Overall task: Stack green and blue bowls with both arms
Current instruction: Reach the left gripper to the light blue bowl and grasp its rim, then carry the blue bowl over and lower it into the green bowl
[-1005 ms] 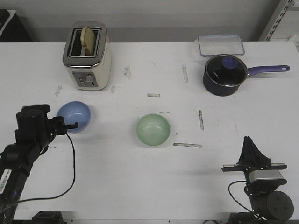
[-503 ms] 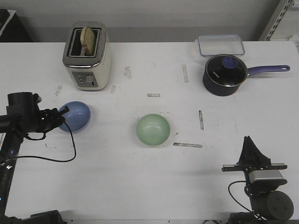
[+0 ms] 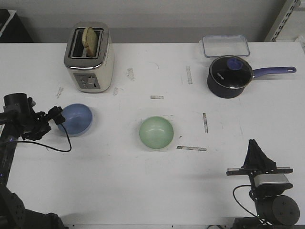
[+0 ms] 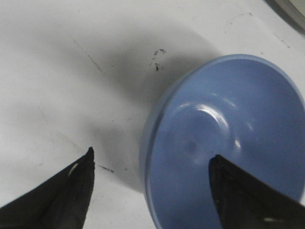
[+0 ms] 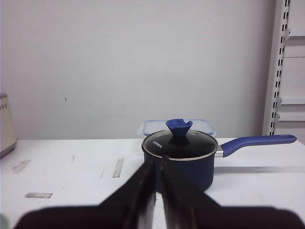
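Note:
The periwinkle blue bowl [image 3: 76,119] sits on the white table at the left, in front of the toaster. The mint green bowl [image 3: 156,132] sits near the table's middle. My left gripper [image 3: 58,116] is open at the blue bowl's left rim. In the left wrist view the blue bowl [image 4: 224,143] fills the right side, and the gripper [image 4: 151,164] straddles its rim, one fingertip [image 4: 81,176] outside over the table, the other over the bowl's inside. My right gripper [image 3: 254,149] is shut and empty at the front right, also seen in its wrist view [image 5: 157,164].
A cream toaster [image 3: 89,57] with bread stands at the back left. A dark navy saucepan [image 3: 229,76] with lid and long handle stands at the back right, a clear lidded box [image 3: 225,46] behind it. Tape marks dot the table [image 3: 143,181].
My left arm has moved lower, and its gripper now points right at the blue bowl's rim. The bowls and the right arm have not moved.

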